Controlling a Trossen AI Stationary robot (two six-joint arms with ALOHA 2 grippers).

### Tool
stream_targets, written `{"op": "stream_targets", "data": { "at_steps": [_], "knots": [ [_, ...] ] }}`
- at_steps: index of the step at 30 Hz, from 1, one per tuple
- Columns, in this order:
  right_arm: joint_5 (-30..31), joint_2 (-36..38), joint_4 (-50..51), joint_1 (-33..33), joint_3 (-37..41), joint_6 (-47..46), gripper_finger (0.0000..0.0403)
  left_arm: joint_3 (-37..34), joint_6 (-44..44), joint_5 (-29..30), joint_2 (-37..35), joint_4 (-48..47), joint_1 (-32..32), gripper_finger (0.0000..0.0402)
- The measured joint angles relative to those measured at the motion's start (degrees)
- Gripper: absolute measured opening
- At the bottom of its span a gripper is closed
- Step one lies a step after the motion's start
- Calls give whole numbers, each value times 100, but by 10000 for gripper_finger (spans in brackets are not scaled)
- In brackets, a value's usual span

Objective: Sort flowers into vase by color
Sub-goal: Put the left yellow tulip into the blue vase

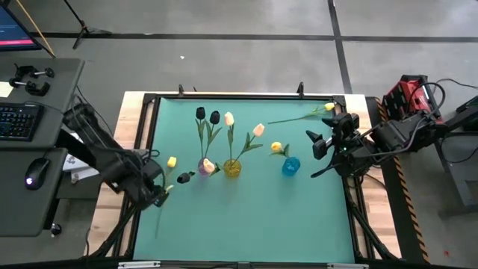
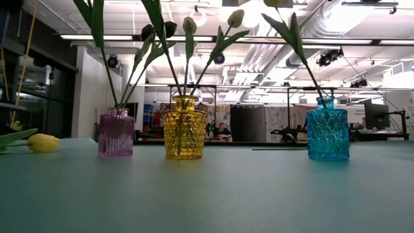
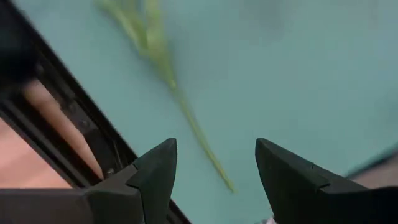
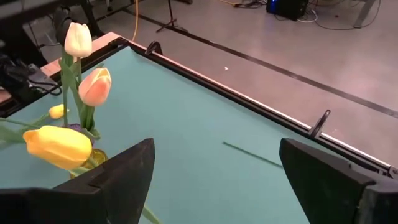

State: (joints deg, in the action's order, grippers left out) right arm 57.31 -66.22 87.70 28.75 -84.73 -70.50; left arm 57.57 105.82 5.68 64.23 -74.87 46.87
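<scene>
Three glass vases stand in a row mid-table: purple (image 1: pixel 205 167) with three black tulips (image 1: pixel 207 115), yellow (image 1: pixel 232 169) with cream and pink tulips (image 1: pixel 228 118), blue (image 1: pixel 290 166) with one yellow tulip (image 1: pixel 276 146). A loose yellow tulip (image 1: pixel 172 161) lies flat near the table's left edge. My left gripper (image 1: pixel 162 196) is open above its stem (image 3: pixel 186 118), one finger on each side, apart from it. Another yellow tulip (image 1: pixel 328 107) lies at the far right. My right gripper (image 1: pixel 317 142) hangs open right of the blue vase.
A black tulip in the purple vase leans out to the left. The table's black frame rail (image 3: pixel 68 118) runs close beside my left gripper. The near half of the green mat (image 1: pixel 254 224) holds nothing. A desk with keyboard (image 1: pixel 19 119) stands left.
</scene>
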Motion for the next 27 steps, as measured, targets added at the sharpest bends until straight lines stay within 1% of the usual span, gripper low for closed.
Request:
{"op": "stream_targets", "data": {
  "at_steps": [3,6,10,17,21,24,27],
  "knots": [
    [-28,0,1,0,0,0,334,-713,679,-75,-64,695,203,207],
    [-31,0,2,0,0,0,334,-1352,999,-90,-75,1416,265,207],
    [-60,0,-2,0,0,0,334,-1951,1490,-70,-74,1821,270,207],
    [-75,0,-4,0,2,-2,334,-2493,2147,390,-76,1899,258,207],
    [-77,0,-6,0,4,-17,334,-2791,2258,432,-74,2203,191,207],
    [-82,0,-7,0,4,-11,334,-3032,2260,432,-75,2629,99,205],
    [-84,-2,-7,0,4,-4,334,-3217,2244,429,-32,2873,-7,186]
  ]
}}
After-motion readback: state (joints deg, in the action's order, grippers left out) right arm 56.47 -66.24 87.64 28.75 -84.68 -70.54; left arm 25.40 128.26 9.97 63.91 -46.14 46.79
